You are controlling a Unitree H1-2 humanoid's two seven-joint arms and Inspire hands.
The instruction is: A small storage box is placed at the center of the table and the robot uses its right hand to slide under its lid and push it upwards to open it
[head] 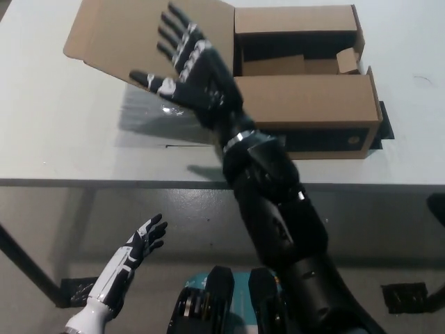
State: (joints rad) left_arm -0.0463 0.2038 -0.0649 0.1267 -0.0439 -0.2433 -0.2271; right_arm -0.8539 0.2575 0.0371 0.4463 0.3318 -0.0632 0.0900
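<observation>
A brown cardboard storage box point(306, 104) stands on the white table point(55, 104), its top open and dark inside. Its large lid point(132, 35) is swung out to the left and held tilted above the table. My black right hand point(188, 66) is open, palm down with fingers spread, above the inner side of that lid. My white left hand point(135, 250) hangs open below the table's front edge at the lower left, away from the box.
A sheet of clear plastic film point(149, 115) lies on the table under the raised lid. A black mat edge point(384, 122) shows at the box's right side. Small cardboard inserts point(345, 61) sit inside the box.
</observation>
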